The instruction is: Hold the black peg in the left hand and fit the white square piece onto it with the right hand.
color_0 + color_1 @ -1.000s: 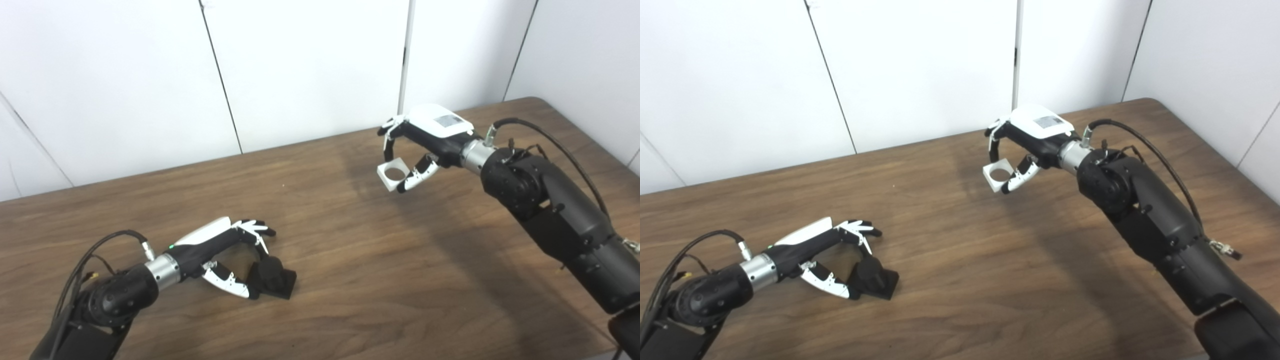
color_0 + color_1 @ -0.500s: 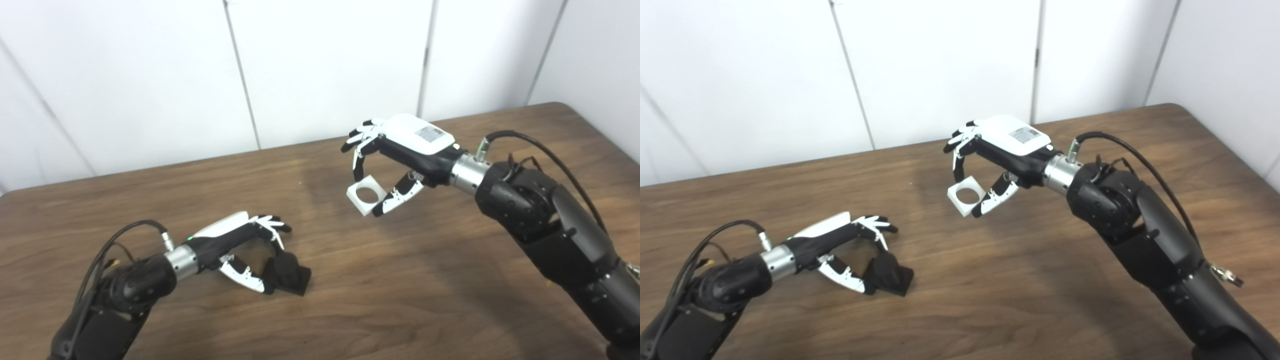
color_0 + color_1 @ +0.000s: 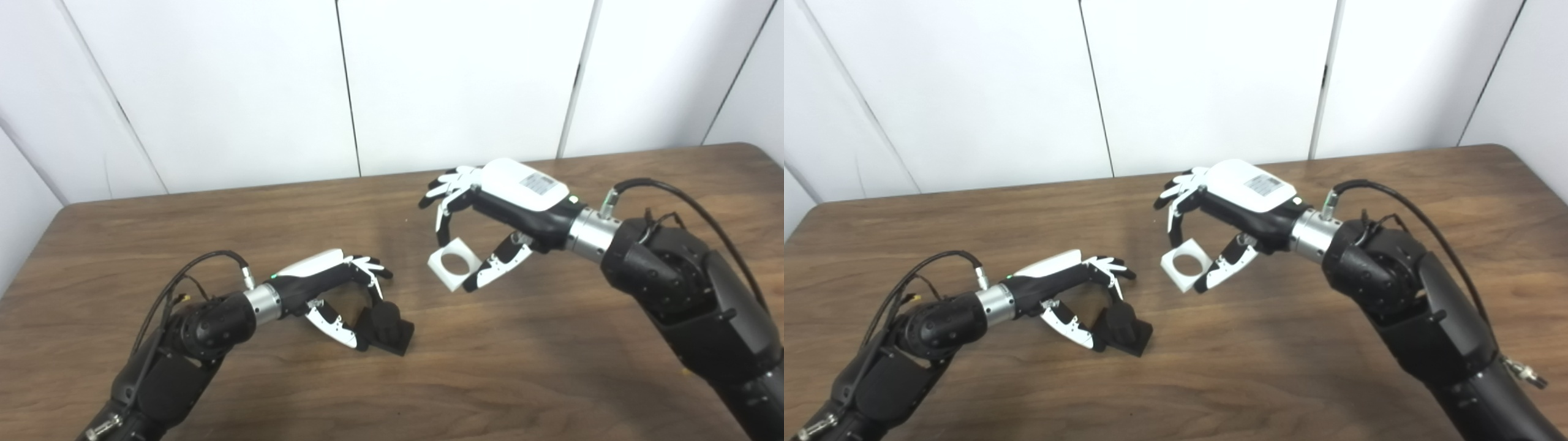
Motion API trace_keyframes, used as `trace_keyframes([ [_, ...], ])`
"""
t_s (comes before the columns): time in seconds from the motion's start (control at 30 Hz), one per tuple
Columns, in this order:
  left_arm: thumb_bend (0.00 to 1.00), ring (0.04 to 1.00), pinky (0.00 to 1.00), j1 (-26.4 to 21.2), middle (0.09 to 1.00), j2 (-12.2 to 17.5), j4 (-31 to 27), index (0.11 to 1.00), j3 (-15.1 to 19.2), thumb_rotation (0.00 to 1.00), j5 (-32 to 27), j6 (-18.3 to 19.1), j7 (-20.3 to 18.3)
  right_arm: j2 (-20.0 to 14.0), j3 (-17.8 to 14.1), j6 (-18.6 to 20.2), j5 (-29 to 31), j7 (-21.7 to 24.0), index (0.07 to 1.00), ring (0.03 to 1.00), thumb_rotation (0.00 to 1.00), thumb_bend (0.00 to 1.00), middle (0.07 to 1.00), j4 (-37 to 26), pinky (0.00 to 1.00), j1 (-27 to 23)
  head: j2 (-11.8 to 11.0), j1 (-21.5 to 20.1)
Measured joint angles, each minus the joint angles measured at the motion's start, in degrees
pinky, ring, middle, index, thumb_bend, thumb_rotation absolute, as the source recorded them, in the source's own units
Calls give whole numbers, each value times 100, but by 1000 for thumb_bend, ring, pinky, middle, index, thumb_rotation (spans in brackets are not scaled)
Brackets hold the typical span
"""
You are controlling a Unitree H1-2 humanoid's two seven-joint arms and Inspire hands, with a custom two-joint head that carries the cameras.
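The black peg (image 3: 387, 328), a stub on a square black base, rests on the brown table (image 3: 527, 367) left of centre. My left hand (image 3: 327, 286) is part open around it, fingers curled over its top and thumb against the near side of the base. The white square piece (image 3: 454, 264), with a round hole through it, hangs in the air up and to the right of the peg. My right hand (image 3: 503, 207) is shut on the piece, pinching it between fingertips and thumb, hole facing up. A small gap separates piece and peg.
A white panelled wall (image 3: 453, 79) runs behind the table's far edge. The table's left corner (image 3: 64, 211) shows at the left. Both dark forearms with their cables lie low over the wood.
The camera has swung left, shifting the whole picture. Beyond that, my right hand has carried the white piece left and a little higher, closer to the peg. The left hand keeps its hold on the peg.
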Motion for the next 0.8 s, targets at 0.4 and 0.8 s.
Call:
trace_keyframes([
  [0.4, 518, 999, 1000, -43, 916, -175, -1, 489, -3, 77, 127, 199, 0, 322, 196, 13, 47, 254, 480, 901, 145, 517, 820, -97, 943, 0, 88, 370],
  [0.8, 517, 989, 998, -50, 915, -211, -4, 489, -8, 78, 150, 222, 0, 746, 467, 14, -28, 406, 479, 893, 142, 519, 816, 193, 925, -1, 123, 431],
])
